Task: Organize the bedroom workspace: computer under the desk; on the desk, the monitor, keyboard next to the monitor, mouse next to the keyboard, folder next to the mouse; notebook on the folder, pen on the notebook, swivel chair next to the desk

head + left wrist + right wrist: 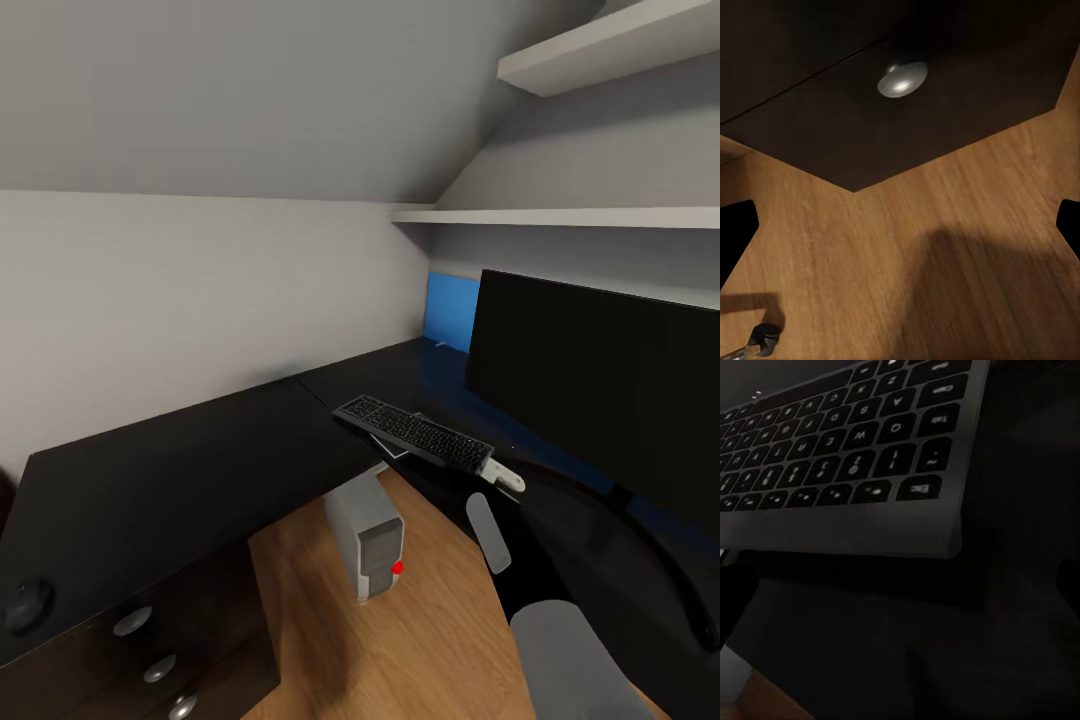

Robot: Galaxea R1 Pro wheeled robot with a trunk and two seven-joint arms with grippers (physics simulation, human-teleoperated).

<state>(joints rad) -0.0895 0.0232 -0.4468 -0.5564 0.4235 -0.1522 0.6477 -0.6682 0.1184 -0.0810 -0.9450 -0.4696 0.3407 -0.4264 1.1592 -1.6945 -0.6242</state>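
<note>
Mouse (30,604): on desk (180,470), far left, well apart from keyboard; unplaced. Computer (367,537): under desk; done. Keyboard (414,431): desk edge, before monitor (600,385); placed. Folder, notebook, pen, chair: pending. Both grippers' grasp state: cannot tell.

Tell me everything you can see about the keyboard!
The keyboard is slim and black with a dark grey frame and rows of low flat keys with pale letters. It lies flat on the glossy black desk, at an angle along the inner edge, in front of the big dark monitor. One corner seems to overhang that edge.
</note>
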